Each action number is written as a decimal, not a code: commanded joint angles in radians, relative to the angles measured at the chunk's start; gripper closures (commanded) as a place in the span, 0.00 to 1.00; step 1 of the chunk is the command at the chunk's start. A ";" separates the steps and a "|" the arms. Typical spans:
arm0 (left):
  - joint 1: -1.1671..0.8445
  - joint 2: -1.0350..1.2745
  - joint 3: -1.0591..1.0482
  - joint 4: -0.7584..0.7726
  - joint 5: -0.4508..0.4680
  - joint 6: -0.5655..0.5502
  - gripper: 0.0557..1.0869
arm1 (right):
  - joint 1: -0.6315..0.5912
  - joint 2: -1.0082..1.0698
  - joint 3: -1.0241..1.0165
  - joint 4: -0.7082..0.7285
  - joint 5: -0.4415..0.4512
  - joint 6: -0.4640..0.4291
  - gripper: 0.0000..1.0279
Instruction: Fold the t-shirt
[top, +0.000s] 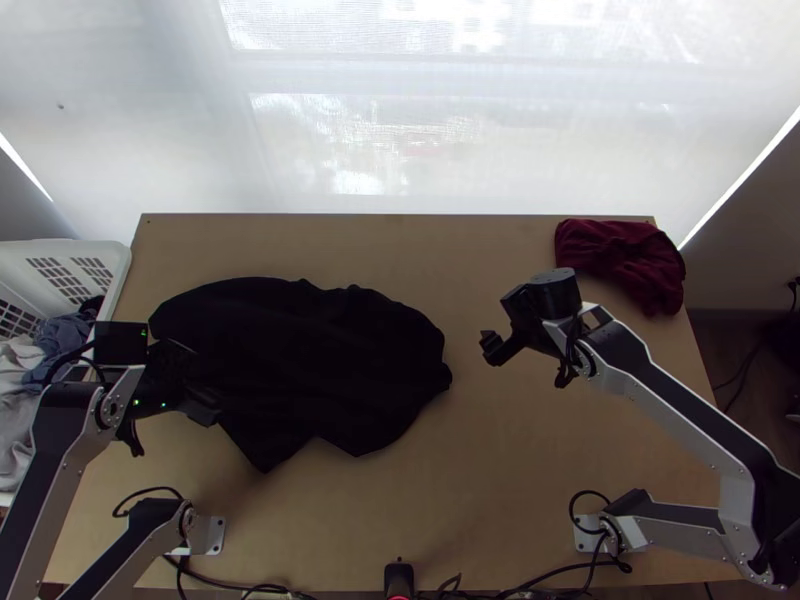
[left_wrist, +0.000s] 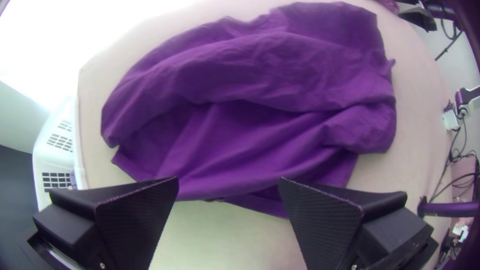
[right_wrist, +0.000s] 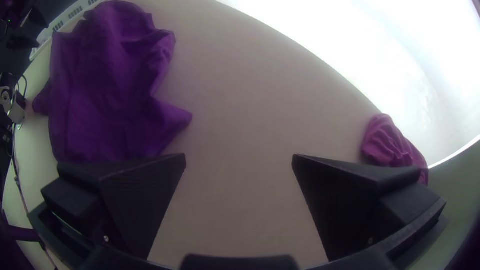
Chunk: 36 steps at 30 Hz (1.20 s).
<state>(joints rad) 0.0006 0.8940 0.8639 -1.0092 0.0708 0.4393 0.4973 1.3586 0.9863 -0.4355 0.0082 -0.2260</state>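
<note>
A black t-shirt (top: 320, 360) lies bunched and rumpled, partly spread, on the left half of the table; it looks purple in the left wrist view (left_wrist: 250, 100) and the right wrist view (right_wrist: 105, 95). Over its left end is my left gripper (top: 200, 385), its fingers wide apart in the left wrist view, my left gripper (left_wrist: 229, 185) holding nothing. My right gripper (top: 498, 345) stands right of the shirt above bare table; in the right wrist view my right gripper (right_wrist: 239, 162) is open and empty.
A dark red cloth (top: 625, 262) lies bunched at the table's back right corner. A white basket (top: 118, 270) with clothes stands against the table's left side. Bare wood (top: 480, 480) lies in front of the right gripper, and cables run along the near edge.
</note>
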 joint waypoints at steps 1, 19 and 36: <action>-0.218 -0.009 0.041 -0.236 0.067 -0.099 0.06 | 0.047 -0.010 -0.037 0.000 -0.002 -0.009 0.04; -0.556 0.158 -0.115 -0.114 0.083 -0.260 0.06 | 0.093 -0.024 -0.023 0.000 0.018 -0.009 0.04; -0.597 0.333 -0.137 -0.023 0.076 -0.258 0.21 | 0.175 -0.001 -0.008 -0.003 0.044 -0.013 0.04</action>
<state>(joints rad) -0.5655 1.1564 0.7372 -1.0611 0.1501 0.1829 0.6453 1.3540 0.9787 -0.4355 0.0490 -0.2363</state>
